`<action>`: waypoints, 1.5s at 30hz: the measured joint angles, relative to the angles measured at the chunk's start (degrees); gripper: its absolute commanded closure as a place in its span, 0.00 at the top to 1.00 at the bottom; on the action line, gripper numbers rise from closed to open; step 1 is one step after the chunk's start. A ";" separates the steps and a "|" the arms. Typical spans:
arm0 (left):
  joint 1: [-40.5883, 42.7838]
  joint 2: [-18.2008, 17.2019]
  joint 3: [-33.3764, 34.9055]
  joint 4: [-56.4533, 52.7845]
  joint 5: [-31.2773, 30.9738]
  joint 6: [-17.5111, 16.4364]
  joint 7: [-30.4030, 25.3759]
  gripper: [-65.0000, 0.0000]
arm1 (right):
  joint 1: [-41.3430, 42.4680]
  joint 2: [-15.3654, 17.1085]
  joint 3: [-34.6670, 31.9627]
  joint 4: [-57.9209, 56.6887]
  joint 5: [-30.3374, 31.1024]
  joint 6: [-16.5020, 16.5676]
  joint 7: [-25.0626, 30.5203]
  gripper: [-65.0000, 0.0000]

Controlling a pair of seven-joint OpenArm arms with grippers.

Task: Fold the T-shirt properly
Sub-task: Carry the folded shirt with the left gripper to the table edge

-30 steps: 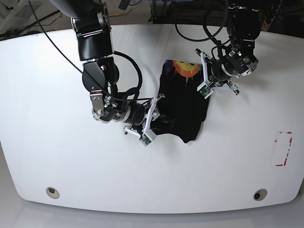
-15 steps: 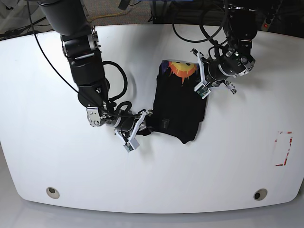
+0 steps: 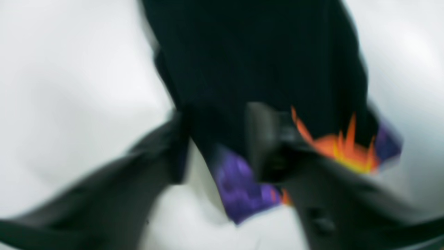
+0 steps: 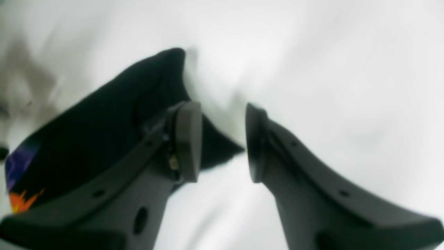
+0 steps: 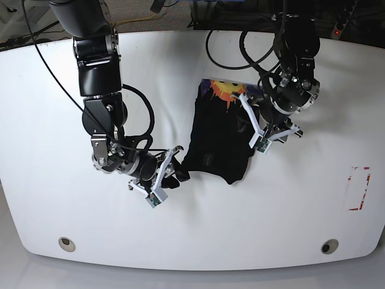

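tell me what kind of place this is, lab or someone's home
Most likely a robotics lab: two robot arms work over a bare white table, cables trail along its far edge, and a black T-shirt lies on it.

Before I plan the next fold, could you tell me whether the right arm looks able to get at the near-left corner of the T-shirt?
Probably yes: the right gripper, jaws apart and empty, sits beside the T-shirt corner with only bare table between.
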 measured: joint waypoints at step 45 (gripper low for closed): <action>4.04 -28.37 -23.17 -35.45 -4.66 4.26 -23.12 0.72 | -16.52 2.56 13.27 18.78 -0.48 0.42 -5.22 0.31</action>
